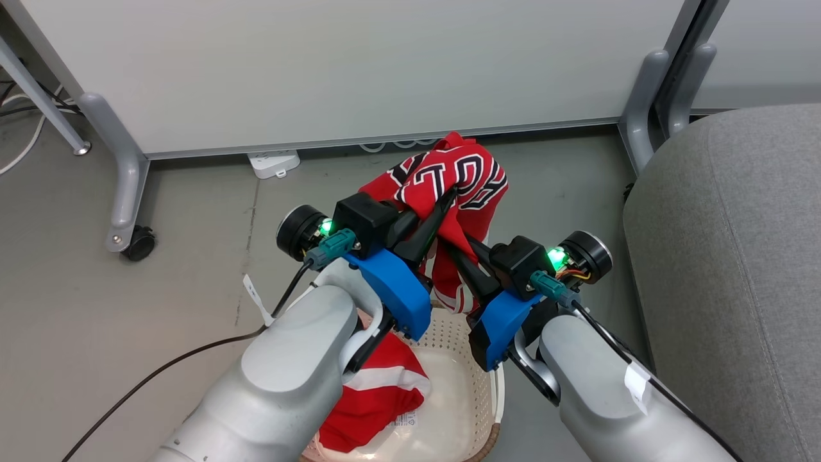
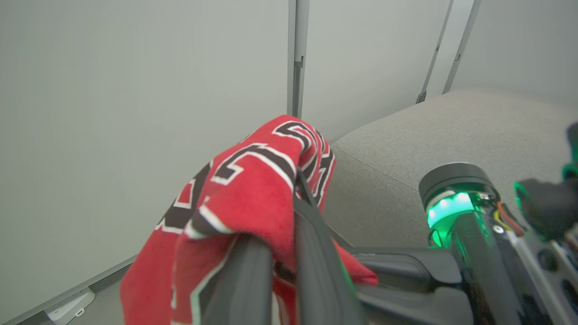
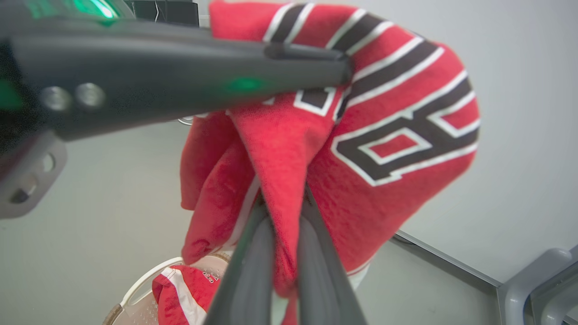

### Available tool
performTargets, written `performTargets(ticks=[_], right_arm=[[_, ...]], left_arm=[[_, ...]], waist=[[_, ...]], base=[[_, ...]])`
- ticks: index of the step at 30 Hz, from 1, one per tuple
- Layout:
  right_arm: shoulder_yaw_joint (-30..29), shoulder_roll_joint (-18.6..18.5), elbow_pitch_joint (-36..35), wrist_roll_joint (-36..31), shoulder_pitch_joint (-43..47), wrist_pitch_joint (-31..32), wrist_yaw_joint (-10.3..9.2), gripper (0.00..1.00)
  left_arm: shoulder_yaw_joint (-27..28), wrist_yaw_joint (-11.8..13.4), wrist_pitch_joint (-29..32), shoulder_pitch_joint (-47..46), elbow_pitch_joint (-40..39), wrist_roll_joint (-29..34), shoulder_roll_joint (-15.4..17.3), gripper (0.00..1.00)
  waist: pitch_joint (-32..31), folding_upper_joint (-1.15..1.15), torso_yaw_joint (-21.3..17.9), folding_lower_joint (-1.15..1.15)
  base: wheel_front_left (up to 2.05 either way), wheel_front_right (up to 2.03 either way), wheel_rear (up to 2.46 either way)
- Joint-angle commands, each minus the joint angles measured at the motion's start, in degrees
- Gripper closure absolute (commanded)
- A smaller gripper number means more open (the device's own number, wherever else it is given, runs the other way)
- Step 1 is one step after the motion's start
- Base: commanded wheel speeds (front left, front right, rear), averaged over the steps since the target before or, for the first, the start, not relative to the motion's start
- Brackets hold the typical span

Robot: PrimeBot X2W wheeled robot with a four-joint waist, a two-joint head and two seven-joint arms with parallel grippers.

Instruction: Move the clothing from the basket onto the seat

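The jersey (image 1: 458, 176) bunches at the tips of the left gripper (image 1: 449, 199) and right gripper (image 3: 281, 212), each pinching a fold, its tail dangling below them over the basket (image 1: 471, 359). If the grippers pull apart while swinging right toward the seat (image 1: 737, 256), a thin fold may slip.

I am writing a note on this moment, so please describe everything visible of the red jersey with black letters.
The jersey is red, soft-looking fabric with large black letters edged in white and striped trim. It is bunched and folded, lifted above the basket, its lower end hanging toward it. Both grippers are shut on it: the left gripper pinches the upper folds, the right gripper a fold lower down.
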Motion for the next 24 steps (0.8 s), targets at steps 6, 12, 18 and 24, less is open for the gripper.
performTargets(ticks=[6,12,18,24], right_arm=[[0.35,0.04,0.57,0.81,-0.94,-0.03,-0.04,1.0],[0.36,0.04,0.4,1.05,-0.93,-0.03,-0.04,1.0],[0.42,0.04,0.27,1.26,-0.71,-0.04,-0.04,1.0],[0.32,0.04,0.44,1.61,-1.01,-0.04,-0.04,1.0]], left_arm=[[0.02,0.25,-0.3,-0.93,-0.03,-0.18,0.08,1.0],[-0.02,0.16,-0.3,-0.87,0.12,-0.22,0.08,1.0],[-0.63,0.32,-0.3,-1.07,0.81,-0.89,0.09,0.0],[-0.9,0.61,-0.3,-1.47,1.06,-0.93,0.1,0.0]], waist=[[0.08,0.0,-0.17,0.0],[0.14,0.0,-0.25,0.0],[0.12,0.0,-0.23,0.0],[0.42,0.0,-0.34,0.0]], base=[[0.0,0.0,0.0],[0.0,0.0,0.0],[0.0,0.0,0.0],[0.0,0.0,0.0]])
